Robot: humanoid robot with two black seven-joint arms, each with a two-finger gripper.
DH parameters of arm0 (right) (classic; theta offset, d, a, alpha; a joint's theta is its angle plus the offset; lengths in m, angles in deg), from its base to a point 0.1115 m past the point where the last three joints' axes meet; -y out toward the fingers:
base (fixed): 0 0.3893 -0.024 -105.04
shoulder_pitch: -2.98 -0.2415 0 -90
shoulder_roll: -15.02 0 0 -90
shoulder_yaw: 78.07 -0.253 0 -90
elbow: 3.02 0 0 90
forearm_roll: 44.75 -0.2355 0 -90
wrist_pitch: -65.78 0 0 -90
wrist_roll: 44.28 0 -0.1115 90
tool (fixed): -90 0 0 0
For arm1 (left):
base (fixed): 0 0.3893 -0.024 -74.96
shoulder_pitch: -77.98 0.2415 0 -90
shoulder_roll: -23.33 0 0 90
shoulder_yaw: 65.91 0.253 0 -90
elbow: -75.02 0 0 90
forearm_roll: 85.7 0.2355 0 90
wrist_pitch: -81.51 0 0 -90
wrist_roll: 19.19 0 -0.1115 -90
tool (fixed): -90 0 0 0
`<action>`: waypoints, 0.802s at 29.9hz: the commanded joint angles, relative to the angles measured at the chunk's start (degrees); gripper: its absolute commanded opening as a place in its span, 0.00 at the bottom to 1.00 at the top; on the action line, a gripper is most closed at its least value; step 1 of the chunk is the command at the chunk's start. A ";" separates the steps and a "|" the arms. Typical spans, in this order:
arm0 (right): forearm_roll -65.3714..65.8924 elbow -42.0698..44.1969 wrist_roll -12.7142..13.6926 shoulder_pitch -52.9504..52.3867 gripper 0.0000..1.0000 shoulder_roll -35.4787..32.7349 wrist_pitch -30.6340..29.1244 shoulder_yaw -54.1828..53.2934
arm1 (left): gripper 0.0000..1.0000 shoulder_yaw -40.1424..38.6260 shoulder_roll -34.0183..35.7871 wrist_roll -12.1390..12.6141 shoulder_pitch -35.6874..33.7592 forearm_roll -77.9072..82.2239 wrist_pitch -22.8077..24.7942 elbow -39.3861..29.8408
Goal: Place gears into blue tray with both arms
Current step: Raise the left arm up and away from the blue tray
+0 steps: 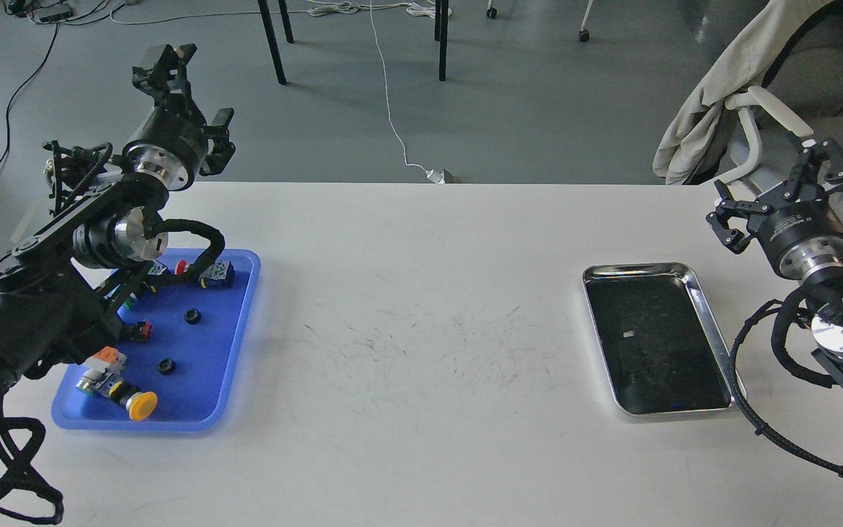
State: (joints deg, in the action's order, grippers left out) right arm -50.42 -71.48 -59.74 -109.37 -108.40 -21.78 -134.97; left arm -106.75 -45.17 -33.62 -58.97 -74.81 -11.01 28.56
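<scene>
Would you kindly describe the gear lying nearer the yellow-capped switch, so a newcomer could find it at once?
Look to the blue tray on the table's left side. Near its front lies a switch with a yellow cap; just behind that is the gear. It is small, black and round, farther forward than the other gear.

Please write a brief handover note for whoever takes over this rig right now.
Left gripper: raised beyond the table's far-left edge, open, empty.
Right gripper: raised at the far right, open, empty.
Gears: two visible, one mid-tray, one nearer, both in the blue tray among push-button switches.
Silver tray: no gears seen.
Left: none visible outside the blue tray; check behind the left arm.
</scene>
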 commanded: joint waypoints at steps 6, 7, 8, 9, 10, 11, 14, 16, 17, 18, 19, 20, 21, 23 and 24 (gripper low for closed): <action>0.13 -0.18 -0.36 -0.15 0.99 0.72 -0.51 -0.23 | 0.99 -3.28 -3.03 3.79 0.80 -1.92 -0.73 0.66; 0.13 -0.10 -0.45 -0.15 0.99 0.81 -0.51 -0.23 | 0.99 -2.93 -3.56 3.18 1.07 -1.74 -1.26 0.66; 0.22 -0.01 -0.53 -0.15 0.99 0.81 -0.51 -0.40 | 0.99 -2.67 -3.83 2.48 1.16 -1.13 -1.70 0.66; 0.22 -0.01 -0.54 -0.15 0.99 0.81 -0.51 -0.40 | 0.99 -2.58 -3.83 1.78 1.16 -0.17 -1.79 0.58; 0.22 -0.10 -0.54 -0.15 0.99 0.81 -0.51 -0.40 | 0.99 -2.57 -3.74 1.07 1.24 1.15 -1.79 0.31; 0.39 -0.10 -0.54 -0.15 0.99 0.81 -0.51 -0.32 | 0.99 -2.57 -3.83 0.46 1.24 2.72 -1.88 0.22; 0.48 -0.10 -0.62 -0.15 0.99 0.73 -0.68 -0.32 | 0.99 -2.57 -3.39 0.01 1.24 4.49 -1.97 -0.39; 0.57 -0.27 -0.54 -0.06 0.99 0.64 -0.77 -0.14 | 0.99 -2.58 -3.30 -0.08 1.24 4.67 -1.97 -0.48; 0.57 -0.62 -0.62 0.03 0.99 0.73 -0.77 -0.14 | 0.99 -2.57 -3.30 -0.08 1.24 4.76 -1.97 -0.48; 0.57 -0.71 -0.62 0.12 0.99 0.81 -0.77 -0.14 | 0.99 -2.66 -3.30 -0.08 1.24 4.85 -1.97 -0.48; 0.57 -0.71 -0.54 0.20 0.99 0.81 -0.68 -0.14 | 0.99 -2.66 -3.22 -0.08 1.24 4.76 -1.97 -0.48; 0.57 -0.71 -0.54 0.29 0.99 0.81 -0.68 -0.14 | 0.99 -2.66 -3.21 -0.08 1.24 4.85 -2.05 -0.48; 0.57 -0.71 -0.54 0.38 0.99 0.81 -0.68 -0.14 | 0.99 -2.66 -3.21 -0.08 1.33 4.85 -1.97 -0.48; 0.57 -0.80 -0.54 0.29 0.99 0.73 -0.68 -0.14 | 0.99 -2.66 -2.86 -0.08 1.77 4.85 -1.70 -0.48; 0.57 -0.80 -0.54 0.29 0.99 0.55 -0.68 -0.14 | 0.99 -2.66 -2.60 -0.16 1.86 4.85 -1.62 -0.48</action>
State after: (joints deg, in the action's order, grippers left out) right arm -49.85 -72.20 -60.34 -109.06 -107.62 -22.51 -135.11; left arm -109.39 -48.25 -33.70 -57.48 -69.98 -12.93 28.08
